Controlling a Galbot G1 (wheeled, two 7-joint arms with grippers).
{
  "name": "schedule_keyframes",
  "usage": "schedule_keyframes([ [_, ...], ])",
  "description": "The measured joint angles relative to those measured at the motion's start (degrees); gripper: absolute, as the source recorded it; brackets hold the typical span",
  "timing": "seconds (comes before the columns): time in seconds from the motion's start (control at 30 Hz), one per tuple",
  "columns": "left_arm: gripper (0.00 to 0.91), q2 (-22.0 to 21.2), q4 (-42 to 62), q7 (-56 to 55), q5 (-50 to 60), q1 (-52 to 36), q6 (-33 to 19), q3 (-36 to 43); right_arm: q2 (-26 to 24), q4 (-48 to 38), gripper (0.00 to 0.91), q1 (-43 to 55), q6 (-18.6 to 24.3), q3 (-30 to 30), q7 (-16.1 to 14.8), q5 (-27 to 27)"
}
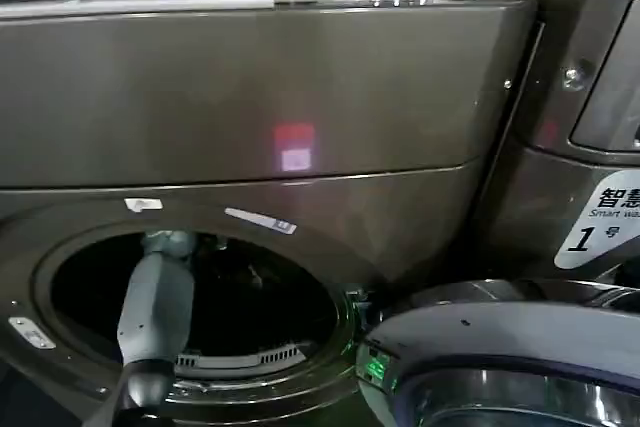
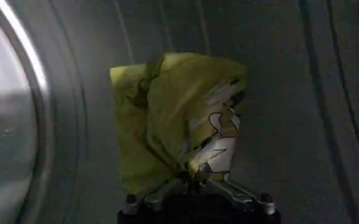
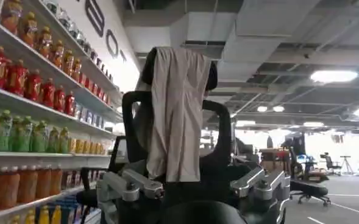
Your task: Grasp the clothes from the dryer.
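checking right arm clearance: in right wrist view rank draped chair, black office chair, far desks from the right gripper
From the right gripper:
1. draped chair, straight ahead
2. black office chair, floor beyond
3. far desks, room's back

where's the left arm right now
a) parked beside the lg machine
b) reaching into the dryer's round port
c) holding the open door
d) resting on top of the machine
b: in the head view the left arm runs into the dryer through its round port, and the left gripper is shut on the clothes inside the drum.
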Motion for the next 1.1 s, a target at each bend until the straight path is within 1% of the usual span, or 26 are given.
schedule_keyframes([
  [0.2,0.0,-0.7,-1.9,-7.6,-7.2,0.8,2.8,-0.1,0.1,0.3,0.907,0.1,0.2,-0.4,-0.2,0.0],
  [0.37,0.0,-1.4,-2.6,-18.0,-16.0,2.4,5.6,0.3,-0.1,0.6,0.907,0.0,0.7,-0.7,-0.5,0.1],
  [0.57,0.0,-2.2,-4.0,-33.1,-28.5,5.0,10.6,1.4,-0.2,1.1,0.907,0.3,1.0,-1.1,-0.6,0.1],
  [0.8,0.0,-3.8,-8.8,-49.1,-43.3,9.5,17.6,2.6,0.1,1.8,0.907,0.2,1.2,-1.0,-1.4,0.0],
  [0.93,0.0,-4.4,-11.1,-56.0,-49.9,11.5,20.9,3.4,0.4,2.1,0.907,0.1,0.5,-1.3,-1.8,-0.2],
  [1.1,0.0,-4.8,-12.5,-62.5,-55.4,13.0,23.4,3.7,0.6,2.5,0.907,0.4,0.8,-1.6,-2.1,-0.4],
])
